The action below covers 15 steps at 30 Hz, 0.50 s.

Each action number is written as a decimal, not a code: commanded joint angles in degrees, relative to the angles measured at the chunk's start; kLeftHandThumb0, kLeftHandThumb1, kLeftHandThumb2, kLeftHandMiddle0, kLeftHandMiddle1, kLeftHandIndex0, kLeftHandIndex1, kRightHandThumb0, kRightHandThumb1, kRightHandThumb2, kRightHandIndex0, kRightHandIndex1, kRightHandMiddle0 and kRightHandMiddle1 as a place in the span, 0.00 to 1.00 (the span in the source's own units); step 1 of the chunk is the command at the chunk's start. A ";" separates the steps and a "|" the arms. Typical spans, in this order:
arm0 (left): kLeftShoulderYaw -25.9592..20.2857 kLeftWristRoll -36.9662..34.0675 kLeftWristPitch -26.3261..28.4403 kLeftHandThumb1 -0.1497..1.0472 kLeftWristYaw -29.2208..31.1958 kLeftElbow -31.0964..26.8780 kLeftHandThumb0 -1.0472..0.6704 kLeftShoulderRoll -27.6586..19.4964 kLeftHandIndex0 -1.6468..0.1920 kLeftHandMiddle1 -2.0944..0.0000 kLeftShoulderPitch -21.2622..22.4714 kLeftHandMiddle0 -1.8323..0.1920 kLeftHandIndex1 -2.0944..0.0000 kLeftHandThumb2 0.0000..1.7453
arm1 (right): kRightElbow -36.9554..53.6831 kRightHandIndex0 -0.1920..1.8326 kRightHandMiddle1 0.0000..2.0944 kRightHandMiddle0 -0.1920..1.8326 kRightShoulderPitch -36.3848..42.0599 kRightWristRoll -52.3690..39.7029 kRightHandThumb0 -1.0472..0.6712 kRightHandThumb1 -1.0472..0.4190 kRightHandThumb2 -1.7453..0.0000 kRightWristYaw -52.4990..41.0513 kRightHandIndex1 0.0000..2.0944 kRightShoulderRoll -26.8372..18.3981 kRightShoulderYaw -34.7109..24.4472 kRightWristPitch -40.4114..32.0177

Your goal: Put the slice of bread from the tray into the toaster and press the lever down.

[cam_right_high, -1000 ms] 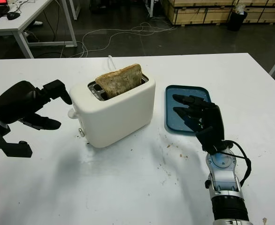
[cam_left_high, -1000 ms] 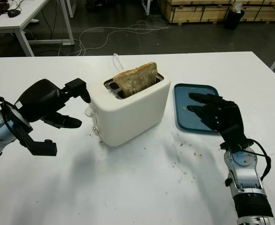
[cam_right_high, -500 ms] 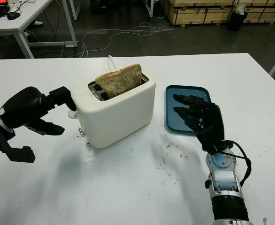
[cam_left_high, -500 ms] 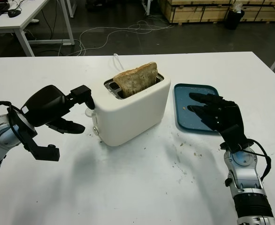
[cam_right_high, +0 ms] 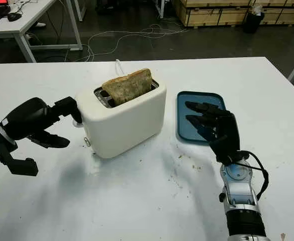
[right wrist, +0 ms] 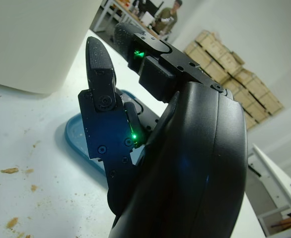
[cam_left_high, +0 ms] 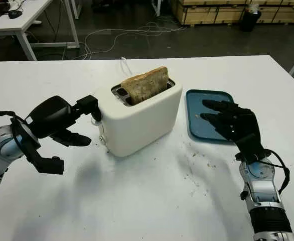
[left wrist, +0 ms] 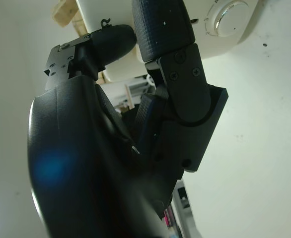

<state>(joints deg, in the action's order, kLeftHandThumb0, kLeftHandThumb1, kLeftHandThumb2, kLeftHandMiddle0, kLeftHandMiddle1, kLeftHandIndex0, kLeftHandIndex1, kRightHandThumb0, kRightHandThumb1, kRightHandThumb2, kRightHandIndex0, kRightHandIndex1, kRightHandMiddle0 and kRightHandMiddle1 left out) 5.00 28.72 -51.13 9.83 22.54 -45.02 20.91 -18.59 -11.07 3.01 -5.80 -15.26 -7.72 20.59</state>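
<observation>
A white toaster (cam_left_high: 142, 120) stands mid-table with a browned slice of bread (cam_left_high: 146, 84) sticking up out of its slot. My left hand (cam_left_high: 88, 123) is at the toaster's left end, open, with its upper finger on the white lever knob (cam_right_high: 77, 122). In the left wrist view the upper finger touches that end beside the round dial (left wrist: 228, 17). A blue tray (cam_left_high: 197, 100) lies to the right of the toaster. My right hand (cam_left_high: 214, 113) hovers over it, open and holding nothing.
Crumbs (cam_left_high: 194, 175) are scattered on the white table in front of the tray. The toaster's white cable (cam_left_high: 123, 63) runs off the far edge. Beyond are a floor with cables, another desk (cam_left_high: 21, 20) and wooden crates (cam_left_high: 212, 10).
My left hand has moved right and a little down, up to the toaster's left end, so its upper finger now reaches the lever knob. The right hand, bread and tray have not moved.
</observation>
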 commanded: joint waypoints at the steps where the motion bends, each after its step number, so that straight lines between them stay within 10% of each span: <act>1: 0.68 1.03 0.62 0.89 -0.29 0.68 0.00 -0.04 0.90 0.17 -0.66 0.13 0.17 0.45 | 0.22 0.65 0.00 0.58 -0.34 -0.09 0.33 0.09 0.92 0.29 0.01 -0.28 0.07 0.01; 15: 3.54 2.23 0.33 0.89 -5.12 7.05 0.00 3.91 0.87 0.17 -1.72 0.19 0.17 0.40 | 0.40 0.65 0.00 0.58 -0.13 -0.51 0.34 0.09 0.92 0.04 0.01 -0.31 -0.15 0.19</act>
<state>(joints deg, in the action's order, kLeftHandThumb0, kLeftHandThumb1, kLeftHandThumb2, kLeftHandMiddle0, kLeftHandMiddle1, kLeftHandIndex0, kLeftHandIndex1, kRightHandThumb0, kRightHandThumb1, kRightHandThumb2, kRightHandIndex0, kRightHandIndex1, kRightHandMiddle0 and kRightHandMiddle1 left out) 7.19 29.33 -50.82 4.57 28.22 -42.03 19.75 -18.58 -11.03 2.90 -5.79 -15.26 -7.88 20.58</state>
